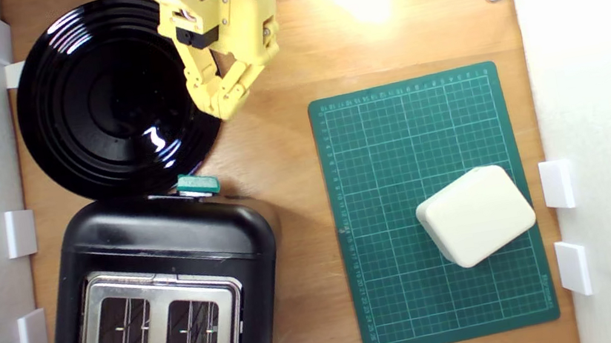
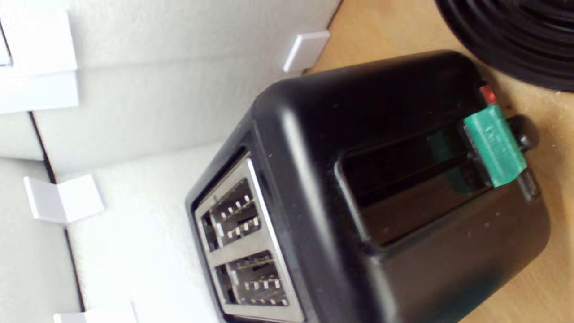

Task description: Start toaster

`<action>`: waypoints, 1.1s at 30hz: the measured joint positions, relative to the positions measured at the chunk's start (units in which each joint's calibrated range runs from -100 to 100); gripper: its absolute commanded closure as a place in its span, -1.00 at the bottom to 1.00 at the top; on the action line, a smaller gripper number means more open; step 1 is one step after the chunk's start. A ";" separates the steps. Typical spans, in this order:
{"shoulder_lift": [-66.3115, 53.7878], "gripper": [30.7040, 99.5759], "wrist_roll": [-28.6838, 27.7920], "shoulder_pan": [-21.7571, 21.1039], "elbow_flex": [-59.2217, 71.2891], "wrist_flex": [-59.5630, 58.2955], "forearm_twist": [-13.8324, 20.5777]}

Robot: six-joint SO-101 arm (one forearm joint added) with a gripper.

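Observation:
The toaster point(image 1: 169, 242) is glossy black with a silver top plate and stands at the lower left of the exterior view. Both of its slots look empty. Its teal-green lever tab point(image 1: 198, 184) sticks out of the end that faces the arm. In the wrist view the toaster point(image 2: 358, 188) fills the middle, and the lever tab point(image 2: 493, 146) sits at the end of its slot beside a small red part and a black knob. My yellow gripper point(image 1: 224, 106) hangs over the plate's rim, well short of the lever, with its fingertips together and nothing between them. It does not show in the wrist view.
A round black ribbed plate point(image 1: 104, 99) lies between the arm and the toaster. On the exterior view's right a green cutting mat point(image 1: 383, 122) carries a white block point(image 1: 475, 215). White foam walls with clips point(image 1: 21, 232) border the wooden board on both sides.

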 measured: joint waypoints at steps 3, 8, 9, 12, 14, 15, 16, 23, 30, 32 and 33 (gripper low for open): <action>-4.25 0.98 0.38 -2.17 6.77 0.00 -1.73; -12.01 0.98 -0.43 -3.71 16.59 0.00 -3.18; -13.84 0.98 0.00 -4.43 18.91 0.00 -3.27; -19.26 0.98 -0.48 -3.98 25.67 0.00 -2.12; -22.68 0.98 -0.65 -4.79 29.84 0.00 -3.95; -24.34 0.98 -0.22 -5.24 31.88 0.00 -4.14; -26.18 0.98 -0.92 -5.06 34.01 0.00 -4.91; -36.43 0.98 -1.89 -4.88 42.72 -0.09 -11.75; -37.85 0.98 -5.60 -4.79 43.65 -0.34 -13.00; -37.85 0.98 -6.63 -5.24 44.02 -0.34 -13.10; -37.85 0.98 -7.16 -5.60 44.02 -0.34 -13.10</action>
